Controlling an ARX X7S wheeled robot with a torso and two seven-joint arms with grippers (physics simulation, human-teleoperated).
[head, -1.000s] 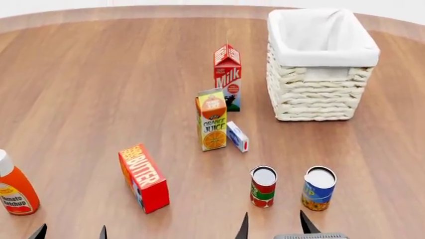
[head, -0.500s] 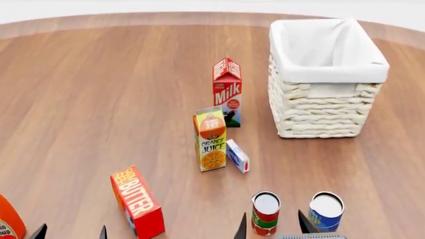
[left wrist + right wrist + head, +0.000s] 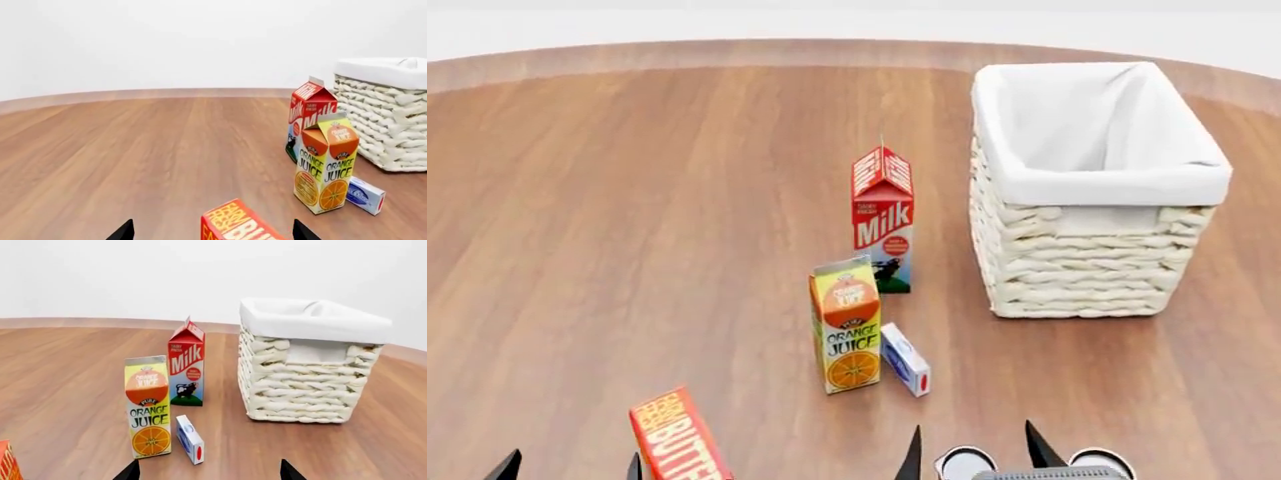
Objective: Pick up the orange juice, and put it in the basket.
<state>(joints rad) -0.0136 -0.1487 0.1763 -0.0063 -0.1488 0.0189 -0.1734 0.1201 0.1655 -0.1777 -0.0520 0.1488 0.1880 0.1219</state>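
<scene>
Black fingertips are all that shows of either arm: the right gripper point(image 3: 974, 452) pokes up at the near edge of the head view with its two tips spread wide and nothing between them, and the left gripper point(image 3: 567, 465) does the same further left, equally parted and empty. Just beside the left tips stands the Butter box point(image 3: 678, 437), cut off by the frame edge. Between and just beyond the right tips sit two cans point(image 3: 964, 463), though only their rims peek in, so I can't say much about them.

Further out on the wooden table point(image 3: 627, 200) stands the orange juice point(image 3: 846, 325), upright. A small white and blue box point(image 3: 905, 359) lies just beside it on the basket's side, perhaps touching its base; the angle makes that hard to settle. Behind the juice, a little apart, is the Milk carton point(image 3: 882, 220). The basket point(image 3: 1101, 185) sits to the right of both, open-topped, with its white lining folded over the rim.

By my reckoning the job is at the approach stage: nothing is grasped and the juice is well ahead of both grippers. The right arm looks the better placed. It would need to reach forward past the cans, close on the carton's narrow sides without knocking the small box or the milk, then lift it clear of the basket's rim.
</scene>
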